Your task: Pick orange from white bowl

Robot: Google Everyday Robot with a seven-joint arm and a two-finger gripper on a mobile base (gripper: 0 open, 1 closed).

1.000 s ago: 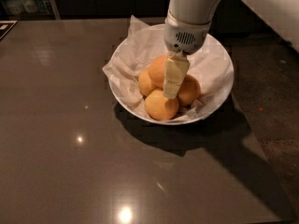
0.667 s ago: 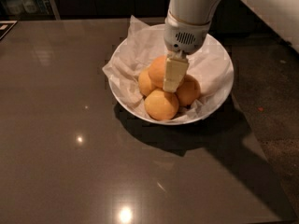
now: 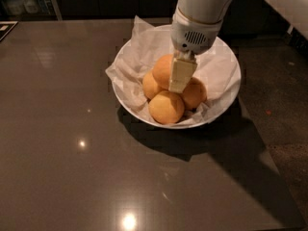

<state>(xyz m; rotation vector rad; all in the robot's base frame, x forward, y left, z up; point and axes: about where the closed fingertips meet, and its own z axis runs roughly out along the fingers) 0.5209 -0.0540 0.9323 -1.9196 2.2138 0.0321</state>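
Status: the task is under way, not complete.

My gripper (image 3: 181, 79) is down inside the white bowl (image 3: 232, 77), set against the pile of fruit. The pale tip sits between the topmost orange (image 3: 162, 70) and the right-hand orange (image 3: 197, 94), overlapping both from this view. The gripper is shut, but I cannot tell whether it is closed on anything; the wrist housing (image 3: 195, 30) and the fruit hide its fingers.

Four oranges are visible, all within the bowl. Besides the two above, there is a left-hand orange (image 3: 149, 86) and a front orange (image 3: 166, 107). They are heaped together on the crumpled white paper (image 3: 129, 64) that lines the bowl. The bowl stands on the dark table (image 3: 62, 129).

Done, in my judgement: the approach and the descent into the bowl. The topmost orange looks like the likely target, since it sits highest and right beside the tip.

Left to do: confirm a firm hold on one orange, lift it straight up and carry it over the rim. No orange is outside the bowl, so I record the pick as not yet achieved.
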